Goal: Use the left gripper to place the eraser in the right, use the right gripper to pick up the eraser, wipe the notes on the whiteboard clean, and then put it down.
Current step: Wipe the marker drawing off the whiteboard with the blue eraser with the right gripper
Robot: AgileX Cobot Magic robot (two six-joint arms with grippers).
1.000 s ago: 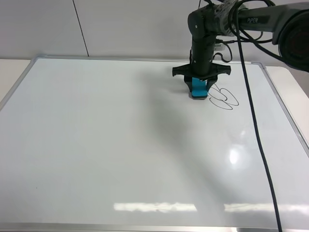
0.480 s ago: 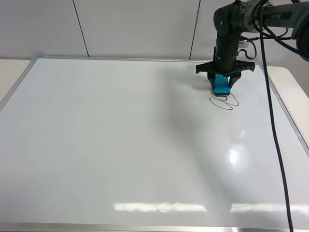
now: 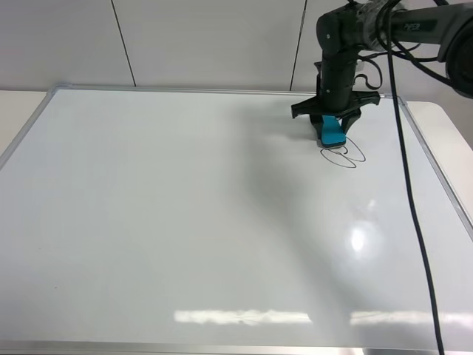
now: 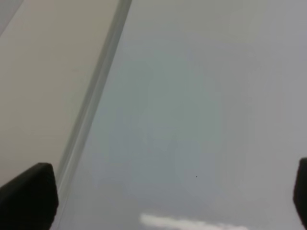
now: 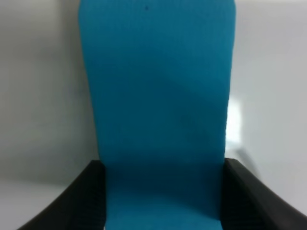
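Note:
My right gripper (image 3: 331, 127) is shut on the teal eraser (image 3: 332, 132) and presses it onto the whiteboard (image 3: 185, 214) at the far right, right at the upper edge of the black looped notes (image 3: 344, 154). In the right wrist view the eraser (image 5: 157, 110) fills the picture between the black fingers (image 5: 86, 196). My left gripper (image 4: 172, 201) is open and empty over the board's silver frame (image 4: 91, 110); it does not show in the high view.
The right arm (image 3: 347, 44) and its black cable (image 3: 403, 185) hang over the board's right side. A beige table (image 3: 15, 111) borders the board on the left and right. A pale wall stands behind.
The right gripper swept the eraser right over the notes' upper part, then back a little left. The upper loops of the scribble are partly hidden under the eraser.

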